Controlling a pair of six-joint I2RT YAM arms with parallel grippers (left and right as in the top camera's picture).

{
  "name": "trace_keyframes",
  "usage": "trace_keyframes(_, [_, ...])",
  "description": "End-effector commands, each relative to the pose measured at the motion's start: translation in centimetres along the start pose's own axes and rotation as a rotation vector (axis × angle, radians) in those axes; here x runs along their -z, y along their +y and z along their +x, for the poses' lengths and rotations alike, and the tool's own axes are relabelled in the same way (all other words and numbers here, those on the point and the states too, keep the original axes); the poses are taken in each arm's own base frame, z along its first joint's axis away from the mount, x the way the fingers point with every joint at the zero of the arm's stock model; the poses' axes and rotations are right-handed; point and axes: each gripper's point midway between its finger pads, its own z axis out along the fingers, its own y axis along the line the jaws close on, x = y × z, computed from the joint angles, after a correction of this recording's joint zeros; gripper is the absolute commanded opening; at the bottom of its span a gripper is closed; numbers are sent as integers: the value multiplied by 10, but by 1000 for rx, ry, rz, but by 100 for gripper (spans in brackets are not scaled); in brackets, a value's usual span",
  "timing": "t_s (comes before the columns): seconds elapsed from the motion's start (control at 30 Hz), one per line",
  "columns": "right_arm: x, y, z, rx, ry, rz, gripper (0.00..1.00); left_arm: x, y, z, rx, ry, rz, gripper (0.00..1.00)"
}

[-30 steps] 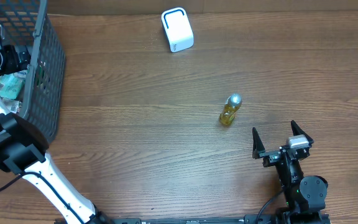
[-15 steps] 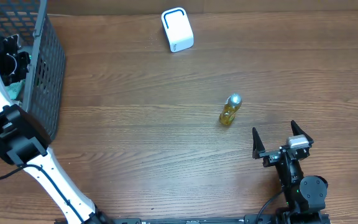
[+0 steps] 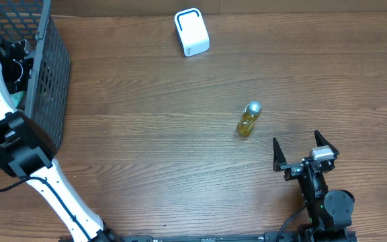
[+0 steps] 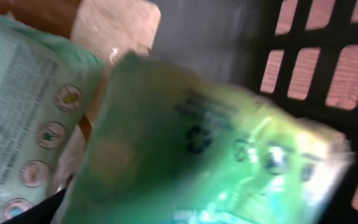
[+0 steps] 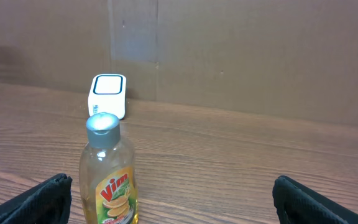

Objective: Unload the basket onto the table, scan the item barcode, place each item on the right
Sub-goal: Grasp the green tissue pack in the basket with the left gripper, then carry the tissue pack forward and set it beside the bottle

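At the wood counter's (image 3: 146,161) left, the left fingers (image 3: 20,58) sit in the basket (image 3: 54,81) by a blurred green pack (image 4: 216,143), grip untellable; scanner (image 3: 191,32) near the cardboard wall (image 5: 260,56), bottle (image 3: 248,119) upright mid-counter, right fingers (image 3: 295,137) wide open, empty.

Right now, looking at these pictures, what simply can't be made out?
Left claw: overhead, the basket wall and its own arm hide its grip.
Green packet: left wrist view, too blurred to read its print.
Bottle: right wrist view, base cut off by the bottom edge; no barcode shows.
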Motion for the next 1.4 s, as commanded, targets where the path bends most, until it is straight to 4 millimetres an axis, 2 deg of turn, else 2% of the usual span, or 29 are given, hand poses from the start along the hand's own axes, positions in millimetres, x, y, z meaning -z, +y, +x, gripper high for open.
trace_keyframes(0.0, [0, -2, 3, 1, -1, 11, 100, -11, -1, 7, -12, 35, 13, 76])
trace_keyframes(0.1, [0, -2, 3, 1, -1, 11, 100, -11, -1, 8, -9, 38, 14, 64])
trace_keyframes(0.27, [0, -2, 3, 2, -1, 11, 100, -11, -1, 9, 0, 45, 14, 58])
trace_keyframes(0.37, [0, -2, 3, 1, -1, 11, 100, -9, 6, 12, 44, 57, -34, 56])
trace_keyframes(0.5, [0, -2, 3, 2, -1, 11, 100, 9, 10, 6, 50, 21, -81, 46])
trace_keyframes(0.53, [0, -2, 3, 1, -1, 11, 100, 16, 9, 2, 55, -1, -87, 42])
trace_keyframes(0.6, [0, -2, 3, 2, -1, 11, 100, 32, 7, -5, 62, -47, -98, 40])
trace_keyframes(0.8, [0, -2, 3, 1, -1, 11, 100, 99, -3, -24, 74, -218, -147, 39])
trace_keyframes(1.0, [0, -2, 3, 1, -1, 11, 100, 197, -25, -32, 84, -450, -184, 37])
trace_keyframes(1.17, [0, -2, 3, 2, -1, 11, 100, 278, -53, -20, 120, -632, -177, 36])
trace_keyframes(1.27, [0, -2, 3, 1, -1, 11, 100, 314, -79, -5, 113, -707, -137, 35])
trace_keyframes(1.37, [0, -2, 3, 2, -1, 11, 100, 339, -108, 14, 81, -745, -100, 34])
